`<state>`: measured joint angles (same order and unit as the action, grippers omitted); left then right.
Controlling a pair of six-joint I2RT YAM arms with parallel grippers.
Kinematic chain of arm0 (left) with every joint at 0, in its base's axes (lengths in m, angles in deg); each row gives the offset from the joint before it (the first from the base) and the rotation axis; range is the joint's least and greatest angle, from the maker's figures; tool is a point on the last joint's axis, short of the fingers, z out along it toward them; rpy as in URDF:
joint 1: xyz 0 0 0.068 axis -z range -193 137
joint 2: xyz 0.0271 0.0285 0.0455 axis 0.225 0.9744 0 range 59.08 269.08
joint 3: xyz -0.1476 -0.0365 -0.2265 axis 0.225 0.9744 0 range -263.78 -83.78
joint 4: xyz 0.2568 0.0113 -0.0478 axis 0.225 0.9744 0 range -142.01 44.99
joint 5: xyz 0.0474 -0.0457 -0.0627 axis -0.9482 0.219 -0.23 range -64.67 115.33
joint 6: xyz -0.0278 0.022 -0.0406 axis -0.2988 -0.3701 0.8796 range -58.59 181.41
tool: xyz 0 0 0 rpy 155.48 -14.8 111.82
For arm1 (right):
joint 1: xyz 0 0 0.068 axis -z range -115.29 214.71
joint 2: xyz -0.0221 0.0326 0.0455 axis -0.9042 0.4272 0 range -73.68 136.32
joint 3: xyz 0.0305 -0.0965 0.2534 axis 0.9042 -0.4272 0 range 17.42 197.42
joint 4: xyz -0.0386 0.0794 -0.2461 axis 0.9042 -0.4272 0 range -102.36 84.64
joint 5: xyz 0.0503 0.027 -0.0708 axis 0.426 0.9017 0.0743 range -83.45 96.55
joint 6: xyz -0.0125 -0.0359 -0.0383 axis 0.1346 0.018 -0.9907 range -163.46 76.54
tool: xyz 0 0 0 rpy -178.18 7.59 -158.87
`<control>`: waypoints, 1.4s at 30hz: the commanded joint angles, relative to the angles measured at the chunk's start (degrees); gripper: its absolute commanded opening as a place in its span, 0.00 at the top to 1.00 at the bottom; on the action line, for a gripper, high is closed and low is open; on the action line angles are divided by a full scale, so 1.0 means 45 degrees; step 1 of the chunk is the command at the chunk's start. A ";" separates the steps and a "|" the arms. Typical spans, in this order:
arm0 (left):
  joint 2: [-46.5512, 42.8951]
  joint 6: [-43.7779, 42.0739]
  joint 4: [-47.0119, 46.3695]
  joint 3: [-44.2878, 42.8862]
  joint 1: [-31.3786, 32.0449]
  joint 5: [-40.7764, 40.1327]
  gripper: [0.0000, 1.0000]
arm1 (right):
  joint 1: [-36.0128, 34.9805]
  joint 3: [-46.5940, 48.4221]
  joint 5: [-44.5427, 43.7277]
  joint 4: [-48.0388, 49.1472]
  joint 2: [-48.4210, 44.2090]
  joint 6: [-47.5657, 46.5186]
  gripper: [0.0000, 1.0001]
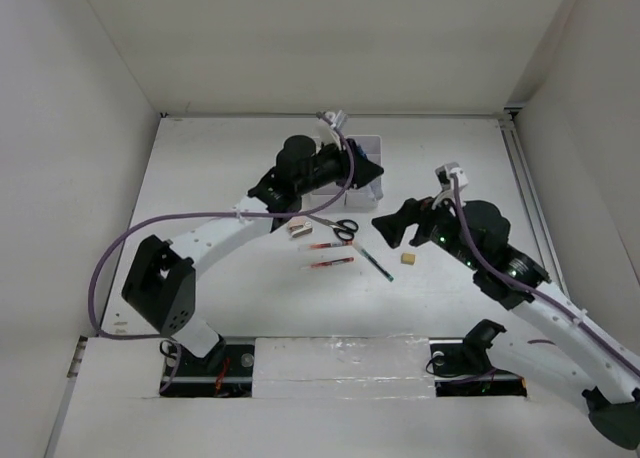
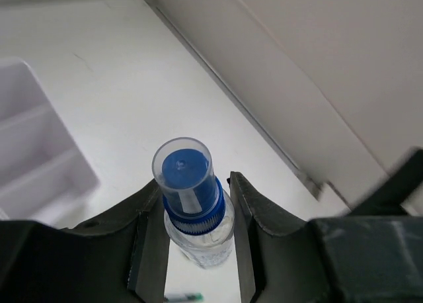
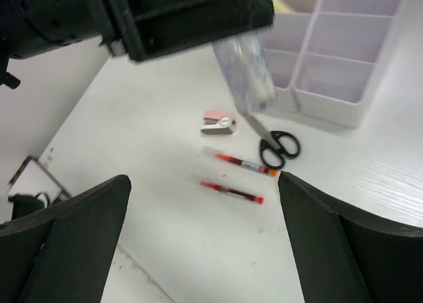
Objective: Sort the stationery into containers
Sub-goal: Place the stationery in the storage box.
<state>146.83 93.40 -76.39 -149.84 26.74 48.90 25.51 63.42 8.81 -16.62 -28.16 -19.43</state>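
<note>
Step in hand: carrying the blue-capped clear bottle (image 2: 192, 197) to the containers (image 1: 368, 146); judged from the grip and where the left arm is.
Left gripper (image 2: 198, 240): its fingers (image 2: 151, 243) press on both sides of the bottle just under the blue cap, so it is grasping the bottle.
Bottle position: upright and held above the worktop (image 1: 220, 178). In the right wrist view it hangs blurred, just in front of the near-left corner of the containers, beside them and not over a compartment.
Right gripper (image 1: 390, 230): fingers spread wide with nothing between them, hovering right of centre in the top view, above the loose items.
Containers: white compartment block at upper centre of the top view, partly hidden by the left arm. The compartments that show look empty, apart from something pale at the top edge of the right wrist view that is too small to tell.
On the worktop: black-handled scissors (image 1: 340, 226) just below the containers, two red-white pens (image 1: 330, 248) below them, a dark pen (image 1: 376, 263) to the right, a yellow eraser (image 1: 408, 259) further right, and a pink stapler (image 1: 298, 228) to the left.
Next move calls for: bringing the bottle over an open compartment, lowering it inside upright, then letting go.
Progress: early; most of the stationery lies unsorted.
</note>
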 commanded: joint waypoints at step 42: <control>0.7729 -0.4901 -0.1241 -0.7020 -0.0844 -0.5746 0.44 | -0.0215 -0.0007 -0.2046 -0.3356 -0.3728 -0.0223 0.00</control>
<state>186.13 71.70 -77.37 -183.32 22.66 23.02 25.20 63.42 -1.27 -33.65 -44.75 -19.71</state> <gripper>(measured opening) 0.539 0.999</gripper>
